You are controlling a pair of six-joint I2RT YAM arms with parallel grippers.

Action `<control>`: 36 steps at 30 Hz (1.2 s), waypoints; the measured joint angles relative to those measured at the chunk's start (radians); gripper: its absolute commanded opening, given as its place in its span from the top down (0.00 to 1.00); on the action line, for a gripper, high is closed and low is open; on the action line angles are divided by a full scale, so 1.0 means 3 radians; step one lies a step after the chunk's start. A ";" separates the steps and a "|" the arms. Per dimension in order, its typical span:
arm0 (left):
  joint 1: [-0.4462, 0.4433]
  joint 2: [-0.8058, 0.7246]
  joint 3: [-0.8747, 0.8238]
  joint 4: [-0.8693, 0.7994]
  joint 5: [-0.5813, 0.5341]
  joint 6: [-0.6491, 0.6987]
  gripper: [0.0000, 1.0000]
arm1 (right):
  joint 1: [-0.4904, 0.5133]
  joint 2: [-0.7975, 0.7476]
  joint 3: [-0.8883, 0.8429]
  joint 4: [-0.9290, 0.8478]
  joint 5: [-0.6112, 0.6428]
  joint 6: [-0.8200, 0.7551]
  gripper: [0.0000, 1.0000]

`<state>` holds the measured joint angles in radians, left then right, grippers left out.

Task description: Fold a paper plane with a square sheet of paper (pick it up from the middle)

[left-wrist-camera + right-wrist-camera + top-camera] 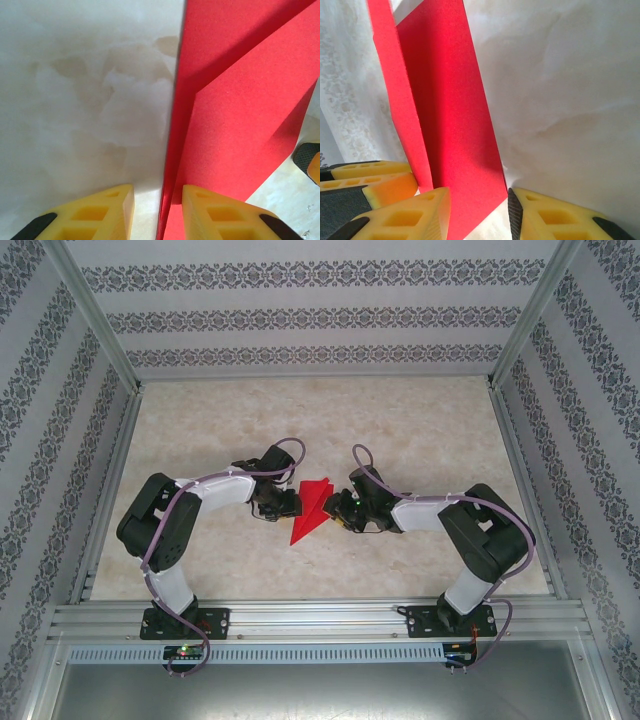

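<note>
Clerk: Marbled table, walled by patterned panels. Item one?

Checker: Paper plane: red, part-folded, arrow-shaped from above. It lies at the middle of the table, well clear of every edge, tip towards the near edge.

Clerk: Grippers?

Checker: Left gripper at the plane's left flank, right gripper at its right. Each has its yellow fingers parted a moderate way with red paper standing in the gap. Neither pair looks clamped; whether a pad brushes the paper I cannot tell.

Clerk: Handling?

Checker: Judged very light, thin and limp away from its creases. Easily crumpled, and likely to slide on the smooth top. Best pinched gently along a layered fold near the middle.

Clerk: View differences?

Checker: Overhead gives the whole outline and both arms; finger gaps are too small to read there. Left wrist camera gives overlapped layers and a fold edge between the fingers. Right wrist camera gives a tall flap standing off the table, with the left gripper's fingers beside it.
</note>
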<state>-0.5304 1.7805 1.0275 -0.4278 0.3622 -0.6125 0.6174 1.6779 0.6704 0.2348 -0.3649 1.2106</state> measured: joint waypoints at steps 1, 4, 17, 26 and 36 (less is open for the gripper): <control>-0.0001 0.0004 0.0003 -0.0004 0.0000 0.0000 0.67 | 0.0000 0.0005 -0.0003 0.0033 -0.0005 0.0018 0.62; -0.0001 0.0015 0.0022 -0.0027 -0.0001 0.0000 0.68 | 0.0001 0.0031 -0.0017 0.0144 -0.0020 0.0064 0.62; -0.0001 0.0023 0.0036 -0.0052 -0.0006 0.0000 0.71 | 0.0009 0.0080 -0.0010 0.0296 -0.0025 0.0006 0.59; -0.0001 0.0023 0.0036 -0.0056 -0.0008 -0.0001 0.71 | 0.0008 -0.0217 0.0117 -0.0304 0.0172 -0.0186 0.60; -0.0001 0.0023 0.0037 -0.0053 -0.0001 -0.0001 0.69 | 0.0083 0.0037 0.0244 -0.0376 0.0148 -0.0192 0.61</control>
<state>-0.5308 1.7874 1.0386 -0.4438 0.3618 -0.6128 0.6422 1.6890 0.7437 0.1219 -0.3206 1.1530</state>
